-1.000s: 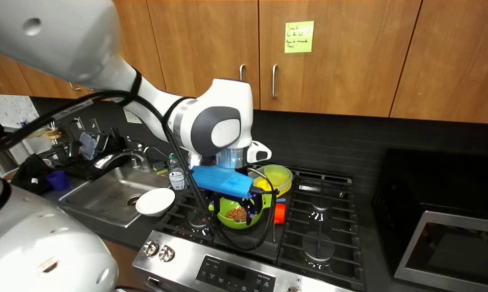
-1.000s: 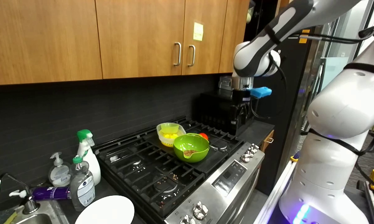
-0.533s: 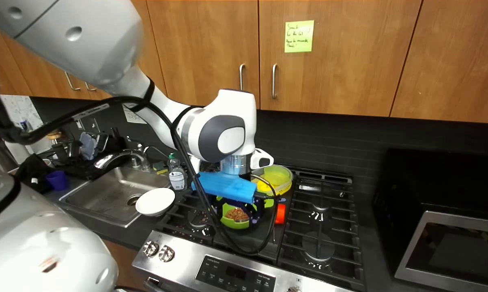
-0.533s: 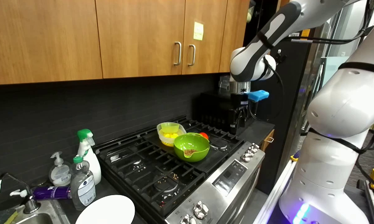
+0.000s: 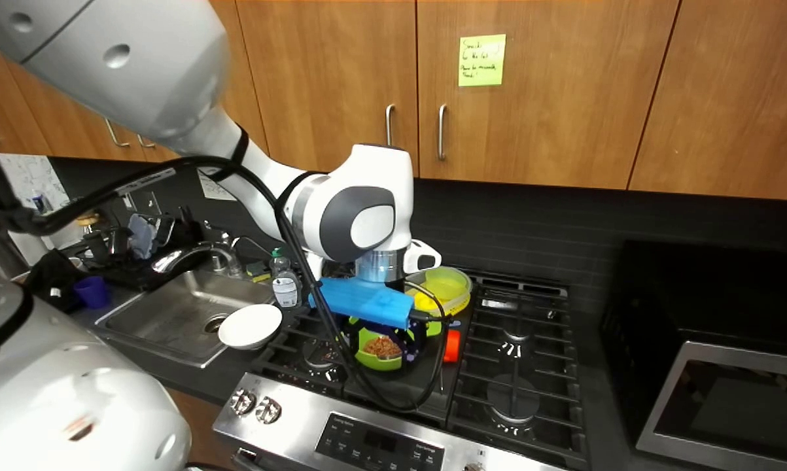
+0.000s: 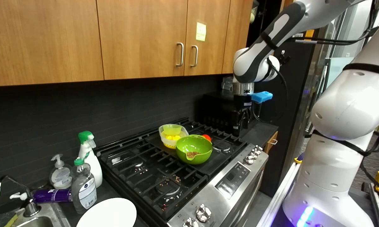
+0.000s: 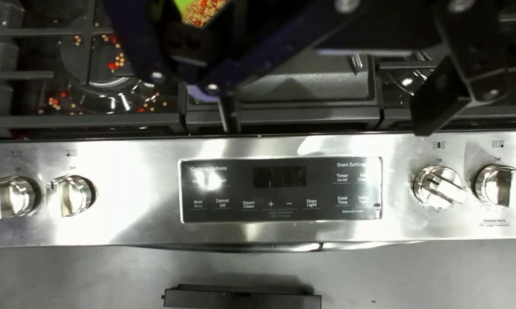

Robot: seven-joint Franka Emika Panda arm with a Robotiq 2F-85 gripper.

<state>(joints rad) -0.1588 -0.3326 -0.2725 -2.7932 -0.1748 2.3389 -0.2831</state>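
Gripper (image 7: 328,122) hangs at the top of your wrist view, its fingers (image 7: 438,98) spread wide, one left of center and one toward the right side; the dark center plate (image 7: 326,86) of the gas range shows in the gap. In an exterior view, your lime-green mixing bowl (image 6: 191,145) sits upright on the range just right of center, its pouring spout toward the bottom of the frame. The gripper hangs above and to the right of it there, apart from its rim.

At the top edge of your wrist view, left of center, you see only a green sliver of that bowl and the red and tan granules (image 7: 202,12) inside. Stray granules (image 7: 113,65) lie around the burner at the upper left, and the oven control panel (image 7: 281,189) spans the middle.

Just behind the bowl stands a translucent container (image 6: 164,140) with yellow pieces and a yellow-green cup (image 6: 172,129) in it; a red-orange object (image 6: 206,137), mostly hidden, peeks out at its right. Left of center in an exterior view, you have a white bowl (image 5: 250,325) between the sink (image 5: 161,324) and the range, with a dish-soap bottle (image 5: 286,289) near it.
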